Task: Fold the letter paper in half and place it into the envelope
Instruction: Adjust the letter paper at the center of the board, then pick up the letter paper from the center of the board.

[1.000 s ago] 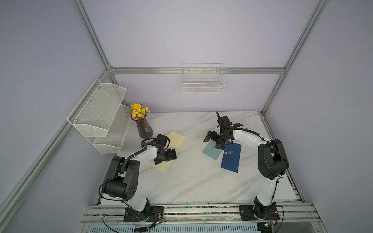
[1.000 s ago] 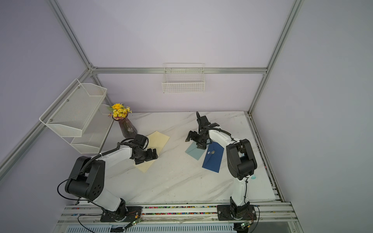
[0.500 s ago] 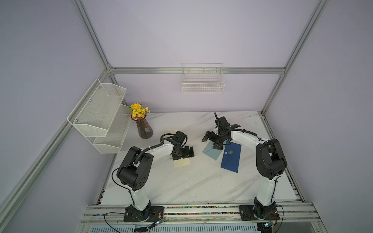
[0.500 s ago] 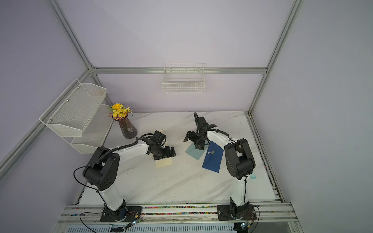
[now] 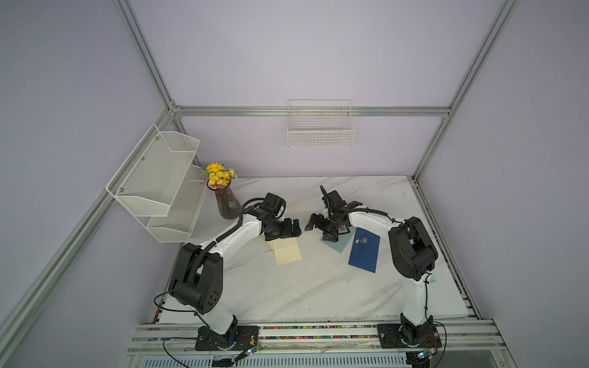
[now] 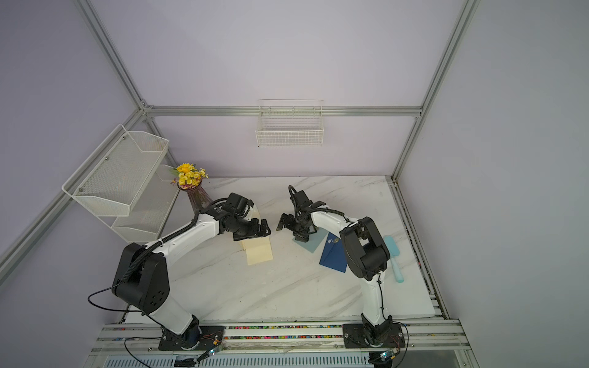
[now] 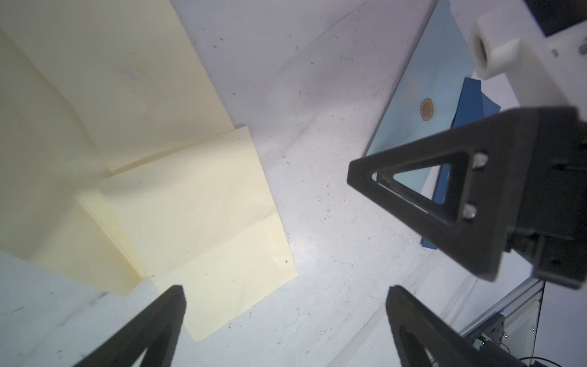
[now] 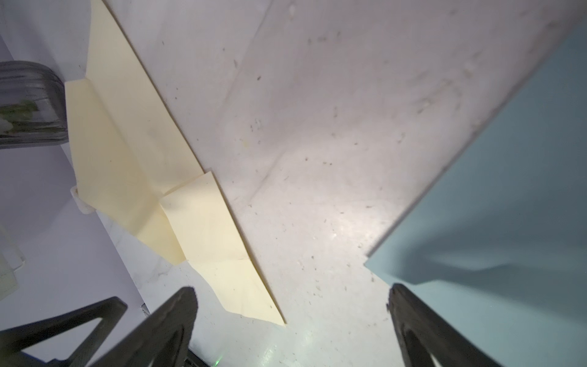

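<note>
The cream letter paper lies on the bench a short way from the flower vase, doubled over on itself (the layers do not line up; the left wrist view shows offset edges and creases). The end of the sheet nearer the vase runs beneath the left arm. The left jaws stand wide apart above it, gripping nothing.

Farther from the vase, beyond the paper, sits the dark blue envelope, with a separate pale blue envelope beside it on the side toward the vase. The right arm reaches over the pale blue envelope. The right jaws are likewise spread and empty, one of them above that envelope's corner, though whether it touches cannot be told. The two sets of jaws face each other, close but apart. Bare bench separates paper and envelopes.
</note>
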`<state>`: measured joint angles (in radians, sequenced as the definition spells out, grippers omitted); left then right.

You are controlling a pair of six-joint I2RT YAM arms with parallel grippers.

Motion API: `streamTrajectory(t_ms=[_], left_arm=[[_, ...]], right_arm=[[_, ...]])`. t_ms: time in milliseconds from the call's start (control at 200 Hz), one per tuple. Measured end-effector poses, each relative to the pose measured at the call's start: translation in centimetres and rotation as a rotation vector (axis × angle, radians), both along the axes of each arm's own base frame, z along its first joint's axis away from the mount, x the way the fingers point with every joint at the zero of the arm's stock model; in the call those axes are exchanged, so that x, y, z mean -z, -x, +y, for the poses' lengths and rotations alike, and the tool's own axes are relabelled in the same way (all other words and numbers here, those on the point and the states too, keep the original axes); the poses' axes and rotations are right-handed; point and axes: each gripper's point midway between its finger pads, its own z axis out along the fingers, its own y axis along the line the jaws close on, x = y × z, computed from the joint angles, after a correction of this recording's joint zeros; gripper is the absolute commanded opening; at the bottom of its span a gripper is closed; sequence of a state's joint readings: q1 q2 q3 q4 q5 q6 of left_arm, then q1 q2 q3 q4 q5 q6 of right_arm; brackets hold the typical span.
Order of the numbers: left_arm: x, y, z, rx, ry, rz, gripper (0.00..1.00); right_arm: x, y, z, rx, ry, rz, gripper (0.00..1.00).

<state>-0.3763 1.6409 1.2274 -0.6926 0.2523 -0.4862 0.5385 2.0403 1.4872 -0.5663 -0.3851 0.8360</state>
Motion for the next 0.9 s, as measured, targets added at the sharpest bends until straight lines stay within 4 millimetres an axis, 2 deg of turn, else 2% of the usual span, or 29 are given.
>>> streamTrajectory(t_ms=[50,100,200,325,405,445,530,625,670,900], left_arm=[[0.3,-0.4,1.1,-0.023,-0.005,0.010,0.97],[0.5,-0.7,2.0,-0.043,-0.010,0.016,0.89],[0.9,-1.3,3.4,-0.066,-0.014,0.021,0.65],[1.6,-1.5,3.8,-0.059,-0.009,0.026,0.36],[2.3,-1.5,3.6,-0.051,-0.003,0.039,0.21],[2.8,-1.3,3.6,-0.044,-0.003,0.044,0.16],[3.9,-0.9,3.6,-0.044,0.001,0.069,0.12],[5.2,-0.2,3.9,-0.049,-0.001,0.097,0.12],[5.8,0.2,4.2,-0.056,-0.003,0.109,0.12],[7.4,1.0,5.4,-0.086,-0.008,0.133,0.12]], right_arm=[[0.4,0.4,0.6,-0.010,0.000,0.008,0.97],[0.7,0.8,1.1,-0.018,-0.001,0.018,0.97],[1.1,1.1,2.0,-0.032,-0.005,0.026,0.96],[1.0,1.0,3.2,-0.054,-0.024,0.018,0.94],[1.0,1.0,3.8,-0.065,-0.031,0.019,0.87],[1.0,1.1,4.0,-0.070,-0.034,0.019,0.80],[1.0,1.4,4.5,-0.086,-0.041,0.019,0.53],[1.0,1.6,4.8,-0.096,-0.050,0.023,0.13],[1.1,1.7,5.0,-0.100,-0.053,0.026,0.01],[2.7,1.6,5.8,-0.116,-0.059,0.056,0.00]])
